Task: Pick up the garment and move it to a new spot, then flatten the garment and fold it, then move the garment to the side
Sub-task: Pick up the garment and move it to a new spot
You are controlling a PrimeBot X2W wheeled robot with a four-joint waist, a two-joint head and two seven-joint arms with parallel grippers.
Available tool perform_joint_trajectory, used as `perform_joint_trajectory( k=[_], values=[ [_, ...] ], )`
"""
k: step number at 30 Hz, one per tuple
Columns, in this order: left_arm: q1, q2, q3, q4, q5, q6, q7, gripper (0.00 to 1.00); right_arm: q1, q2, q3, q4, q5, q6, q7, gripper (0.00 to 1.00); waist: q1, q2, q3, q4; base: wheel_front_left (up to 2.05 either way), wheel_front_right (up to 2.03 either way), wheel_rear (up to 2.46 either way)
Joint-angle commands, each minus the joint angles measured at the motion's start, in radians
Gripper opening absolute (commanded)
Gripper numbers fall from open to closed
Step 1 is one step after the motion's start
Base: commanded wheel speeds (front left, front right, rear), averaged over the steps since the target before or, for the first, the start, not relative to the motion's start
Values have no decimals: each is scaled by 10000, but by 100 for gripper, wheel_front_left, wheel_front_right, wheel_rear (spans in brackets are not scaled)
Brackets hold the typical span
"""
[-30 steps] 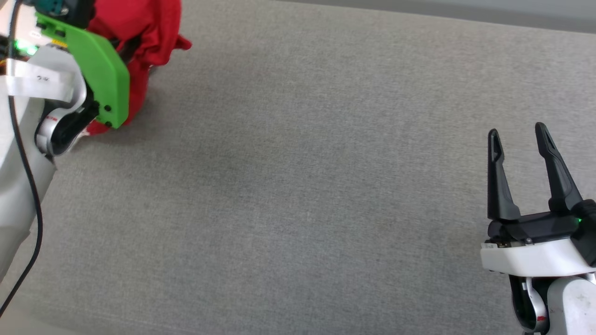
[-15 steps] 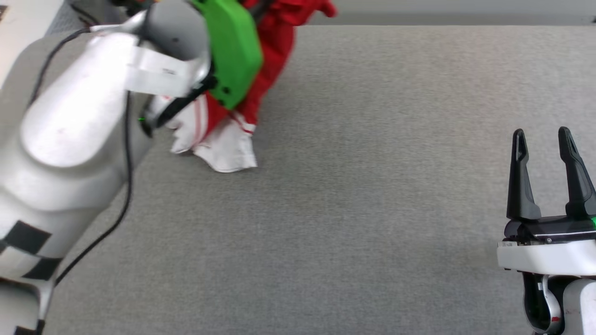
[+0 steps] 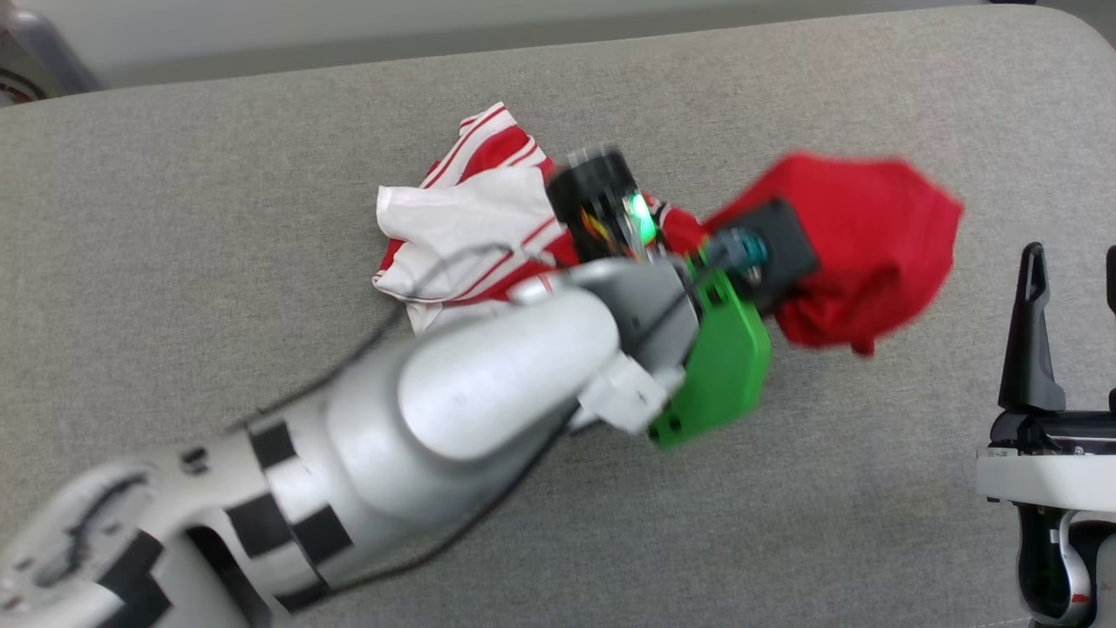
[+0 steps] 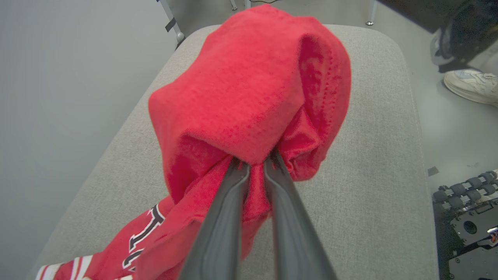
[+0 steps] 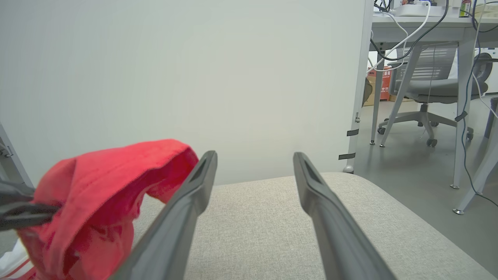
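The garment [image 3: 859, 235] is a red jersey with a white, red-striped sleeve [image 3: 462, 218]. Its red body hangs bunched in the air at mid-right, while the sleeve end lies on the grey cushion [image 3: 218, 201]. My left gripper [image 4: 255, 165] is shut on a fold of the red cloth, which drapes over its fingertips. Black, white-outlined lettering [image 4: 144, 237] shows on the trailing part. My right gripper [image 5: 255, 159] stands open and holds nothing, low at the right edge [image 3: 1072, 288], just right of the hanging garment [image 5: 105, 186].
The cushion's rounded far corner [image 4: 393, 42] and right edge drop to the floor. A person's shoe [image 4: 470, 85] and a wheeled base [image 4: 463, 190] are on the floor beside it. A desk with cables [image 5: 424, 27] and an office chair [image 5: 432, 89] stand further off.
The head camera has shifted. My left arm has swung across toward the right gripper, carrying the garment's red body; the white sleeve now lies spread on the cushion. The right gripper stays open.
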Motion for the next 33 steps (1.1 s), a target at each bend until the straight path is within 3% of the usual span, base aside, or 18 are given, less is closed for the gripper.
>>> perform_joint_trajectory(
  k=[1, 4, 7, 12, 15, 16, 17, 18, 21, 25, 28, 33],
  values=[
    [496, -230, -203, 176, -137, -27, -70, 0, 114, -9, -74, 24, 40, -7, -90, 100, 0, -1, 46, -37, 0, 0, 0],
    [1376, -688, -375, 328, 50, -27, 229, 0, 69, -9, -151, 20, 52, -7, -90, 100, 0, -1, 139, -42, 0, 0, 0],
    [2856, -1113, -387, -47, 769, -27, 1366, 0, -36, -9, -125, 54, 60, -7, -90, 100, 0, -1, 286, -59, 0, 0, 0],
    [4477, -1207, -391, -531, 1404, -27, 2591, 0, -184, -9, 34, 114, 36, -7, -90, 100, 0, -1, 497, -48, 0, 0, 0],
    [4786, -1140, -391, -437, 1741, -27, 2513, 0, -258, -9, 45, 137, 28, -7, -90, 100, 0, -1, 583, 2, 0, 0, 0],
    [4831, -1151, -392, -321, 1868, -27, 2323, 9, -260, -9, 51, 157, 21, -7, -90, 100, 0, -1, 588, 33, 0, 0, 0],
    [4834, -1185, -392, -200, 1937, -27, 2045, 80, -256, -9, 53, 175, 4, -7, -90, 100, 0, -1, 574, 70, 0, 0, 0],
    [4821, -1218, -392, -127, 1953, -27, 1854, 100, -247, -9, 44, 185, -7, -7, -90, 100, 0, -1, 548, 103, 0, 0, 0],
    [4535, -1411, -392, 148, 2139, -27, 737, 100, -164, -9, 7, 238, -70, -7, -90, 100, 0, -1, 331, 267, 0, 0, 0],
    [3884, -1618, -343, 658, 1950, -27, -1907, 100, 19, -9, -102, 261, -159, -7, -90, 100, 0, -1, -149, 574, 0, 0, 0],
    [3577, -1703, 13, 1201, 2035, 28, -3295, 100, 181, -9, -109, 258, -211, -7, -90, 100, 0, -1, -495, 759, 0, 0, 0],
    [3585, -1711, 902, 1881, 2023, 783, -4798, 100, 484, -9, -91, 284, -277, -7, -90, 100, 0, -1, -1069, 1055, 0, 0, 0]
  ],
)
